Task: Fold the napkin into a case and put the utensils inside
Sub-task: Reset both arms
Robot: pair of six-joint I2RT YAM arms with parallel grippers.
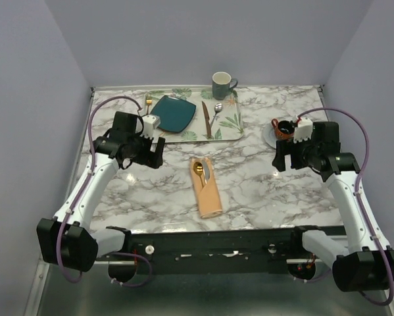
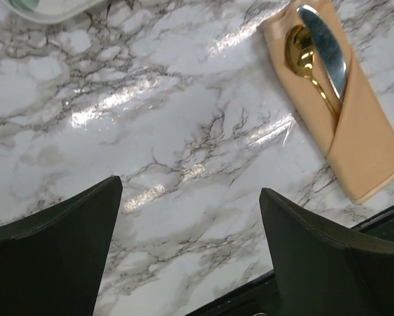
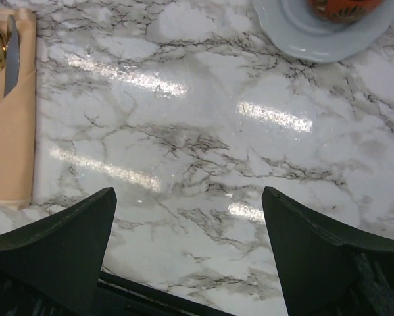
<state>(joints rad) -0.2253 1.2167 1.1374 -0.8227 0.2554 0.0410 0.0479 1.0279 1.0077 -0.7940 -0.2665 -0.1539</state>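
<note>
**Two utensils tucked into one folded napkin, both grippers wide and empty**

Near the middle of the marble table (image 1: 262, 191), closer to its near edge: one peach napkin (image 2: 368, 145), folded into a long narrow pocket with the open end toward the far edge. Tucked inside, two utensils side by side: one gold spoon (image 2: 300, 49) toward the left edge and one silver knife (image 2: 328, 46) just beside it. Bowl and blade poking out at the top, handles hidden under the slanted fold.

Well apart from the napkin, two grippers. Left gripper (image 2: 190, 191) over bare marble toward the left edge, jaws spread wide, holding nothing. Right gripper (image 3: 190, 194) over bare marble toward the right edge, likewise spread wide and empty.

Along the far edge, one leaf-patterned tray (image 1: 233, 125), carrying one teal plate (image 1: 173, 112). One gold fork (image 1: 148, 101) beside the plate on the left. One brown-handled knife (image 1: 206, 120) and one silver spoon (image 1: 217, 109) on the right. At the tray's far side, one dark green mug (image 1: 221, 85).

Toward the right edge, one white saucer (image 3: 295, 36) bearing one orange-patterned cup (image 3: 344, 6), just beyond the right gripper.
</note>
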